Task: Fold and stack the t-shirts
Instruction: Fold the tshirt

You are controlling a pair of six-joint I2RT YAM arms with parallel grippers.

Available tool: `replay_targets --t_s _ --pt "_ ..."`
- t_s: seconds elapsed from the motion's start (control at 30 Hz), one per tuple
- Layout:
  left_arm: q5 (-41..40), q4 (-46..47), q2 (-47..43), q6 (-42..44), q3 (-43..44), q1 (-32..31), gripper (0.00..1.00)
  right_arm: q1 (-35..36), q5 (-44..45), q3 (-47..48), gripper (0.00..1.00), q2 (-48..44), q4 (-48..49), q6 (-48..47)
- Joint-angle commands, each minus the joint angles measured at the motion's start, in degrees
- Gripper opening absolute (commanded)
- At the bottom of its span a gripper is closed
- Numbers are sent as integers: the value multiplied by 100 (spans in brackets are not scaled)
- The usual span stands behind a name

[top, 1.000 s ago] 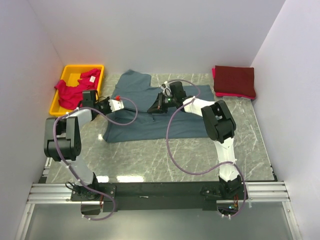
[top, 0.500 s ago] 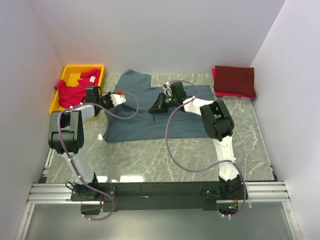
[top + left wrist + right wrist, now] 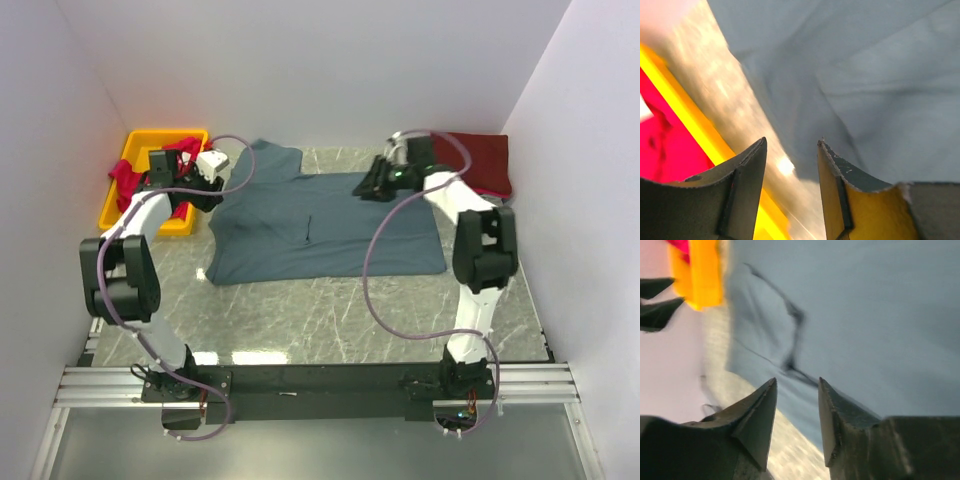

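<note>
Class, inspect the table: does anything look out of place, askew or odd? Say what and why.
The bright pinkish-red cloth shirt lies crumpled, drooping over the left rim of the yellow plastic bin. The slate blue-grey shirt lies partly folded, skewed.

Soft matt cloth is seen on the blue-grey t-shirt (image 3: 330,230). The bench (image 3: 330,315) is finished glossy, marble-look, w/ glare spots. The yellow bin (image 3: 165,134) is made of smooth plastic.

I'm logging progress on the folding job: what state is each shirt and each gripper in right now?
blue-grey t-shirt: partly folded on the table, not held
pinkish-red t-shirt: crumpled, in the yellow bin, draped over its rim
maroon t-shirt: folded, far right corner
left gripper: open, empty
right gripper: open, empty
</note>
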Motion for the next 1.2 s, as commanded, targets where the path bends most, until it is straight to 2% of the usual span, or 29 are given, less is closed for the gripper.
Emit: replay_targets --t_s 0.0,0.03,0.07,0.1,0.23,0.4,0.47,0.6,0.87,1.17 --pt "-87 -1211 -516 -879 -116 -23 53 -344 473 634 45 -454 -2479 -2682" --pt "-105 -1316 -543 -950 -247 -23 53 -406 640 671 44 -453 -3284 -3074" --pt "-123 -1570 -561 -994 -292 -49 53 -459 1086 671 44 -445 -3614 -3470" --pt "-18 -1825 -526 -881 -292 -58 53 -520 1238 515 42 -497 -3835 -4013" --pt "-43 -2337 -394 -871 -301 -119 56 -775 1933 -75 41 -612 -4346 -4747" --pt "-307 -2417 18 -1196 -248 -216 54 -793 2873 -646 38 -603 -4023 -5012" --pt "-815 -2337 142 -1345 -397 -347 53 -802 3102 -735 37 -559 -3794 -5038" --pt "-1230 -2170 353 -1285 -783 -418 50 -793 3559 -902 37 -288 -3539 -5065" --pt "-1827 -2073 503 -1179 -1408 -427 46 -758 3727 -1314 36 -277 -3486 -5082" --pt "-1978 -2354 -323 -854 -2067 -427 44 -731 3683 -2483 36 -1287 -3697 -5275"
